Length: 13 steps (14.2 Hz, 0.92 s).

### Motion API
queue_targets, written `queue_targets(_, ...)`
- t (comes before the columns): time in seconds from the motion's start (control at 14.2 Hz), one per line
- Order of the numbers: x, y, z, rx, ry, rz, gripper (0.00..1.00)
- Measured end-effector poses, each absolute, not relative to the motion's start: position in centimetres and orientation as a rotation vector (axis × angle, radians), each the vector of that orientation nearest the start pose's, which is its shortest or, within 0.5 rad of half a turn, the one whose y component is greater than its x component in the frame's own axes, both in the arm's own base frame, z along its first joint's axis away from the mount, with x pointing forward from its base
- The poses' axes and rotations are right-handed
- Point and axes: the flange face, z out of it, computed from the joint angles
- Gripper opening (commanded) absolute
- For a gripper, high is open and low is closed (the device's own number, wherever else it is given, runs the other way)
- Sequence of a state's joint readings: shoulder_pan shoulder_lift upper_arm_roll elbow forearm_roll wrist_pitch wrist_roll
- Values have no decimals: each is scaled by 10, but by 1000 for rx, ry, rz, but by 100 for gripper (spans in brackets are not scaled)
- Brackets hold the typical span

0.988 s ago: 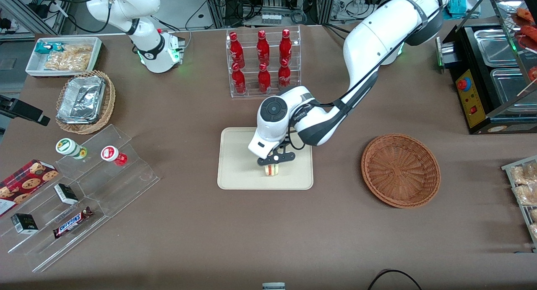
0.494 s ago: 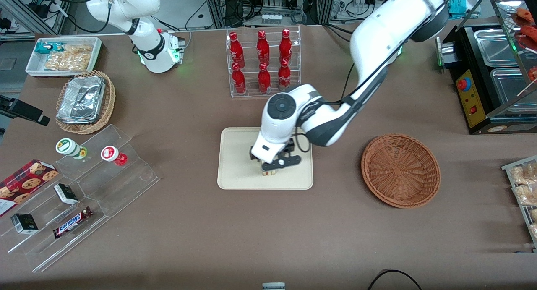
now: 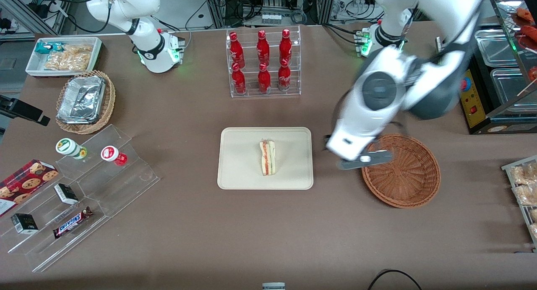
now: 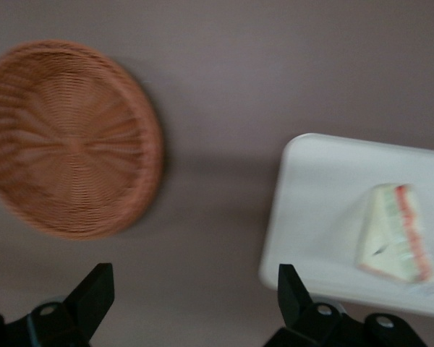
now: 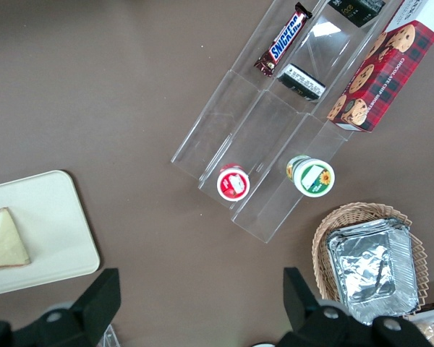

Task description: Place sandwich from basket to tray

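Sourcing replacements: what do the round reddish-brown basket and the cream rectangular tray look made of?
Round reddish-brown basket: woven wicker, its radiating strands visible. Cream rectangular tray: smooth matte, probably plastic, holding the triangular sandwich. The open tool hangs above the basket's rim.

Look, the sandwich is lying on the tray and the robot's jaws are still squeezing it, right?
Not quite. The sandwich does lie on the tray, but nothing squeezes it. The front view shows the gripper up over the rim of the basket, away from the tray, and the left wrist view shows its jaws open and empty.
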<state>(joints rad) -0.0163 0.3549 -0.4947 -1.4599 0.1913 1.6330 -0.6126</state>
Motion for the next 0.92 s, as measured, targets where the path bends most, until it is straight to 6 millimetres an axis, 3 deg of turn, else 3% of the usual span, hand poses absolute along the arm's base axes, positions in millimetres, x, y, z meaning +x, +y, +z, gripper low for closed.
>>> queue_targets(0.21, 586, -153, 537, -3034, 1, 276, 100)
queue_targets(0.35, 569, -120, 572, -3030, 31, 285, 100)
queue_targets(0.64, 520, -122, 639, -3014, 40, 213, 100)
queue_targets(0.78, 508, -123, 652, -3023, 38, 196, 100)
queue_targets(0.92, 510, -117, 651, -3042, 19, 207, 100)
